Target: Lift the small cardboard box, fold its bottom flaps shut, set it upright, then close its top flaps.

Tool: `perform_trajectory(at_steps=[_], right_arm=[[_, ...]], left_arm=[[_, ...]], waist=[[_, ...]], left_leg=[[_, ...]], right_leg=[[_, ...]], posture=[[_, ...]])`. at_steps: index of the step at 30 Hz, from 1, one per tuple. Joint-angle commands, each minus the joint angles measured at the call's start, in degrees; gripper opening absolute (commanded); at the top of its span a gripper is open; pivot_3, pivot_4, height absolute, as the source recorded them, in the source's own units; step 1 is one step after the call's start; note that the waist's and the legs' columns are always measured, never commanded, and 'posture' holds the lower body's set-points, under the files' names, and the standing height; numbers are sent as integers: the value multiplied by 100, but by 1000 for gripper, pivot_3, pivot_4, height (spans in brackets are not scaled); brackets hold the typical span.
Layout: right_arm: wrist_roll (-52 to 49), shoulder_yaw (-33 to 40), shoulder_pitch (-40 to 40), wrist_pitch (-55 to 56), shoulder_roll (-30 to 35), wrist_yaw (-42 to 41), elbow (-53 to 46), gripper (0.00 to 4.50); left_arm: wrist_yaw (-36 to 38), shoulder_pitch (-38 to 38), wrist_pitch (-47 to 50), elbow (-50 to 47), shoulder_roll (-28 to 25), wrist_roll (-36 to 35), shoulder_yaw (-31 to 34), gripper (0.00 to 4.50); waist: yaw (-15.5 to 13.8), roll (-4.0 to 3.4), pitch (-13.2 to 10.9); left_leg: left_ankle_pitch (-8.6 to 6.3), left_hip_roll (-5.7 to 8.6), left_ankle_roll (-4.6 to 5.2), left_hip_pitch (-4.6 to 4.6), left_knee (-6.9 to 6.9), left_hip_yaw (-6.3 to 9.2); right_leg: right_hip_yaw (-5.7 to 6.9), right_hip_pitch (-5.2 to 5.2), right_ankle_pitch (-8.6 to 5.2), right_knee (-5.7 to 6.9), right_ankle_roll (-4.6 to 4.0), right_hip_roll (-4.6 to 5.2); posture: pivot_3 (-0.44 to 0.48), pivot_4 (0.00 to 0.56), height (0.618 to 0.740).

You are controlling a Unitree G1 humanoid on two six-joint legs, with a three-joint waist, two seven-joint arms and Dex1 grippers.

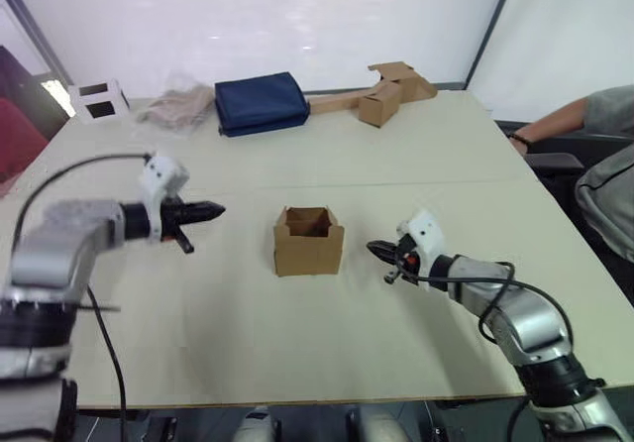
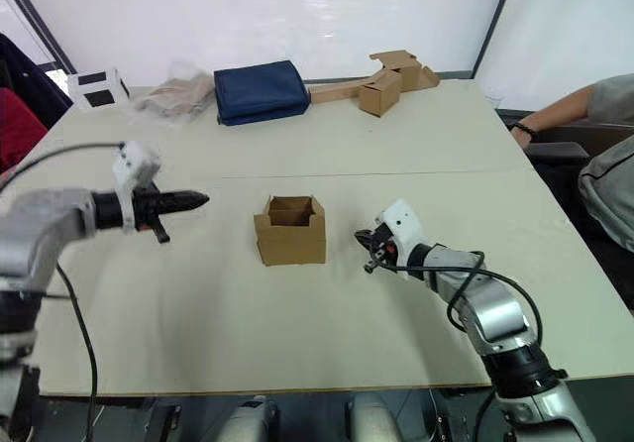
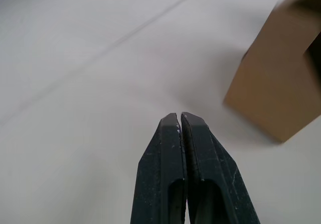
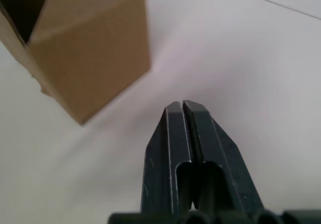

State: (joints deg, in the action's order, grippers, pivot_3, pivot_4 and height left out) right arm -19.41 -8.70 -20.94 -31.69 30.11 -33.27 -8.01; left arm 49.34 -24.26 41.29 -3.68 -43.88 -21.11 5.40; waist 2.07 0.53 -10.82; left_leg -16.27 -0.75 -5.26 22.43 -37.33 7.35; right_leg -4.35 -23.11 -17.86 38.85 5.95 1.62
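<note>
We see the small cardboard box (image 1: 308,242) upright mid-worktop (image 1: 248,333), top apparently open, between the left gripper (image 1: 216,208) and right gripper (image 1: 374,250), both clear of it, jaws pressed together, holding nothing.

Plain brown, unprinted small cardboard box (image 1: 308,244) on pale cream table (image 1: 248,323). Black fingers on both grippers, white wrist housings. Far side: navy blue folded cloth (image 1: 261,103), brown cardboard strip (image 1: 371,93), white block with black squares (image 1: 97,100).
</note>
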Motion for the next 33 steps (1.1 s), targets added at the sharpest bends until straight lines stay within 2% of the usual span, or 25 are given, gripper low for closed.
perform_trajectory(at_steps=[1, 3, 7, 10, 17, 24, 33], right_arm=[[166, -26, -134, 248, -113, -106, 104, 0], [228, -61, -150, 288, -151, -192, 167, 0], [409, -285, -196, 308, -179, -404, 205, 0], [525, -356, -187, 318, -172, -485, 200, 0], [443, -471, 82, 51, -178, -738, -290, 0], [328, -408, 573, -310, 58, -1004, -929, 0], [475, -249, 703, -345, 209, -921, -928, 0]], left_arm=[[-417, 218, -10, -571, 287, -37, 60, 85], [-619, 362, 77, -774, 575, -142, 73, 85], [-938, 679, -88, -1007, 1333, -156, -287, 85], [-954, 694, -85, -1086, 1537, -108, -520, 85], [-753, 764, -367, -834, 1452, 144, -1003, 85], [-466, 1032, -271, -1038, 1322, 44, -1103, 85], [-248, 1203, 1, -1400, 1150, -180, -1092, 85]], waist=[[-34, 1, 0], [-47, 2, 1], [-17, -2, 4], [30, -1, 4], [49, -2, 4], [43, -2, 4], [27, -2, 5]], left_leg=[[0, 0, 0, 0, 0, 0], [0, 1, 0, 1, 0, -1], [0, 0, 1, -4, 2, -5], [0, 0, 0, -4, 2, -4], [0, -1, 1, -10, 8, -4], [0, 0, 1, -9, 8, -4], [0, 0, 1, -11, 8, -4]], right_leg=[[0, 0, 0, 0, 0, 0], [0, 0, 0, -1, 0, 0], [-3, -1, 0, 2, 0, 0], [-3, -3, 0, 7, 0, -1], [-5, -4, 0, 11, -1, -4], [-5, -2, 0, 9, -1, -3], [-4, 2, -1, 9, -2, -3]], posture=[[0, 150, 740], [0, 150, 740], [0, 150, 740], [0, 150, 740], [0, 150, 740], [0, 150, 740], [0, 150, 740]])
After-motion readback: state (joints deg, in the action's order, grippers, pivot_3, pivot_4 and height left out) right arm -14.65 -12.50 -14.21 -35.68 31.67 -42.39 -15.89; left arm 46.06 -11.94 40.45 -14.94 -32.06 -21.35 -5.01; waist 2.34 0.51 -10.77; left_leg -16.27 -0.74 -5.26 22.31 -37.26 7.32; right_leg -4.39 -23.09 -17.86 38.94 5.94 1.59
